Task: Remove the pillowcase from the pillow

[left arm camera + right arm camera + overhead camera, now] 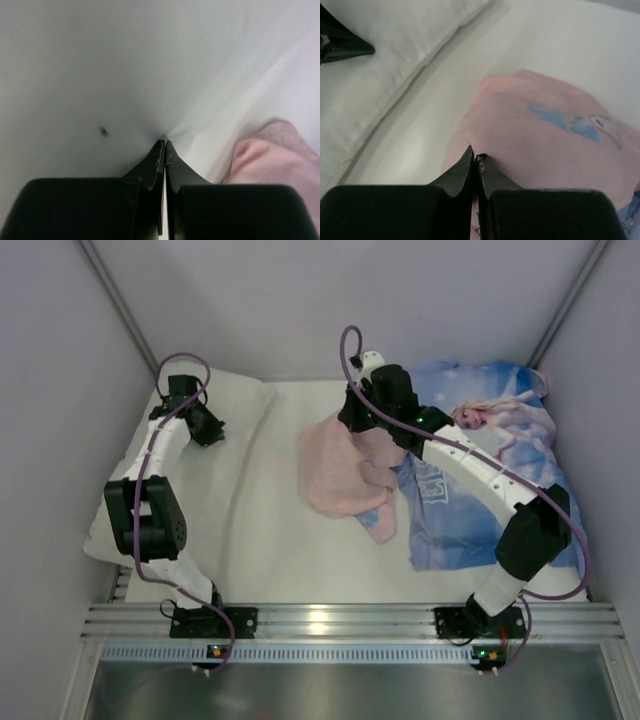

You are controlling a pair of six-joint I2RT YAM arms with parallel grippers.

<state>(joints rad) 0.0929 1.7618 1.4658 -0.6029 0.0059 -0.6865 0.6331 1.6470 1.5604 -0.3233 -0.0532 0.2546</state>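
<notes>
Right fingers (462, 172) pinch the pink pillowcase (545, 150), left fingers (152, 167) pinch the white pillow (100, 75).

I have one open lane: bare table (280, 535) between the pillow (215, 475) and the pink pillowcase (335, 475) heap, running from the near rail toward the back wall (330, 300). The heap's right side touches the Elsa pillow (450, 530), so there is no gap there. My right arm (480, 470) stretches across that pillow. Walls hem in both sides.
</notes>
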